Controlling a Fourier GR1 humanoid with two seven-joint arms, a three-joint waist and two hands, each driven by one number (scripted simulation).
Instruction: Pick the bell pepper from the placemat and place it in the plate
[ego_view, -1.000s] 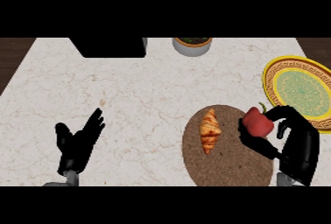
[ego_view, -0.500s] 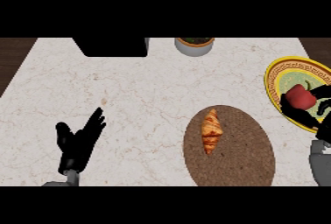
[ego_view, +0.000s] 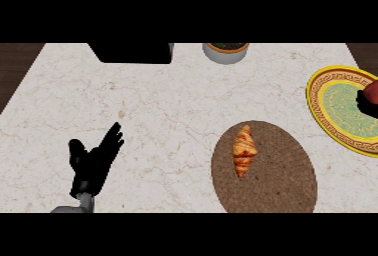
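Where the plate meets the edge, red bell pepper, right hand barely visible, grasp untellable.

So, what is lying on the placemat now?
Only a croissant lies on the placemat. The red pepper is over the plate at the view's right edge, partly cut off; the hand holding it is barely visible.

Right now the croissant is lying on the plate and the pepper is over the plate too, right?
Not quite. The head view shows the croissant lying on the brown placemat, not on the plate. The pepper is over the plate at the right edge, as you said.
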